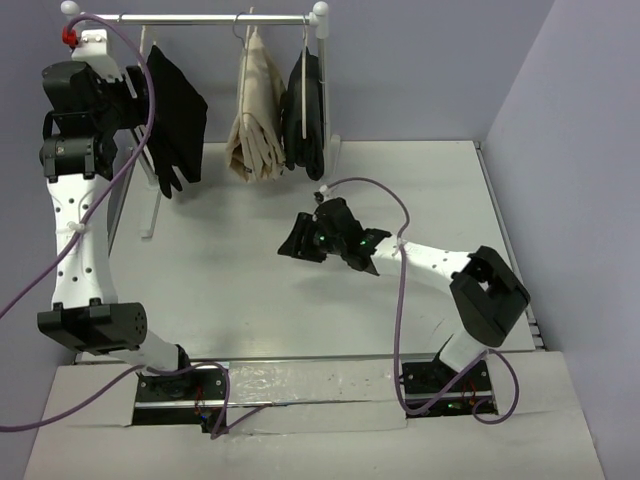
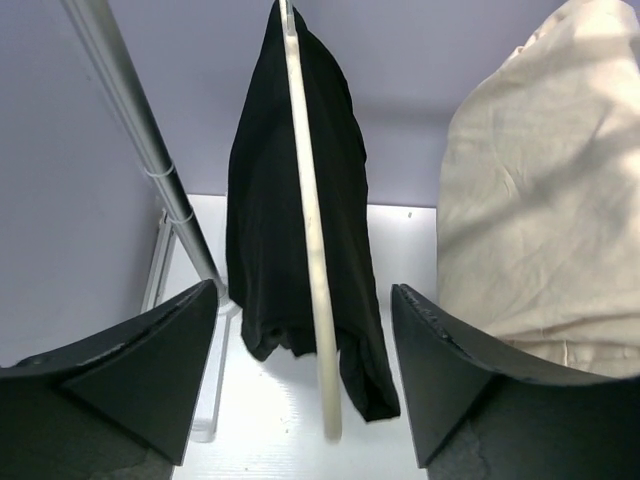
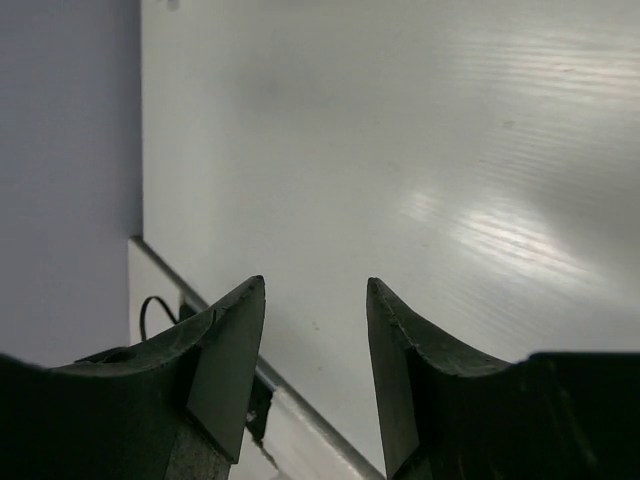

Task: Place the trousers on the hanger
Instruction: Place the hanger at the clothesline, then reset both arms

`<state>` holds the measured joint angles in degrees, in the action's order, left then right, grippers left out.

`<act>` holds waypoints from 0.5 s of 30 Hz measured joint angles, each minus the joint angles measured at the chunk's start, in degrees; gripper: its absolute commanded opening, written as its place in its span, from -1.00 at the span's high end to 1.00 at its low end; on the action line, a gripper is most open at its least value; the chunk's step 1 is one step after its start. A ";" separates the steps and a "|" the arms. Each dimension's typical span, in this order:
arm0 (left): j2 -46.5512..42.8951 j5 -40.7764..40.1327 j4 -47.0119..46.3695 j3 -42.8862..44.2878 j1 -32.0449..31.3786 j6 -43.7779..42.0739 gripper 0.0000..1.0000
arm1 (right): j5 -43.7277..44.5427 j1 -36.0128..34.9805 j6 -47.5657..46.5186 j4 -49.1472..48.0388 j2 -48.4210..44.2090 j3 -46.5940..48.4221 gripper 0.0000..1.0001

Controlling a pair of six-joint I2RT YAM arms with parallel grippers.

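Note:
The black trousers [image 1: 178, 125] hang draped over the white hanger at the left end of the rack. In the left wrist view the trousers [image 2: 265, 200] fall on both sides of the hanger [image 2: 310, 250], seen edge-on as a thin cream bar. My left gripper [image 1: 145, 88] is raised beside them. It [image 2: 303, 290] is open, with the hanger lined up between its jaws but farther off and untouched. My right gripper [image 1: 292, 243] is low over the middle of the table. It [image 3: 315, 285] is open and empty.
The rack's rail [image 1: 200, 18] also carries beige trousers [image 1: 255, 115] and a smaller black garment [image 1: 305, 115] on its own hanger. The rack's left post [image 2: 130, 130] stands close to my left gripper. The table's edge [image 3: 200, 295] meets the wall.

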<state>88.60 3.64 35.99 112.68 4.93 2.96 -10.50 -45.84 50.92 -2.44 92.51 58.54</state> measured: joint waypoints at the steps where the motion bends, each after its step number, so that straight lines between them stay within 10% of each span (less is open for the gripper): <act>1: -0.63 -0.04 0.04 -0.42 0.00 -0.04 -0.65 | 0.39 0.98 -0.57 0.48 -0.94 -0.87 -0.07; 9: -7.67 0.00 3.13 -6.75 0.00 -1.70 -0.81 | 2.34 9.55 -4.11 3.54 -9.05 -6.93 -0.15; 15: -21.46 1.40 5.05 -27.15 0.00 -7.17 -0.80 | 4.48 19.12 -8.59 7.72 -15.37 -11.04 -0.31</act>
<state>67.13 5.04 41.04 85.54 4.93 -4.21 -6.02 -26.72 42.33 5.28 77.14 47.51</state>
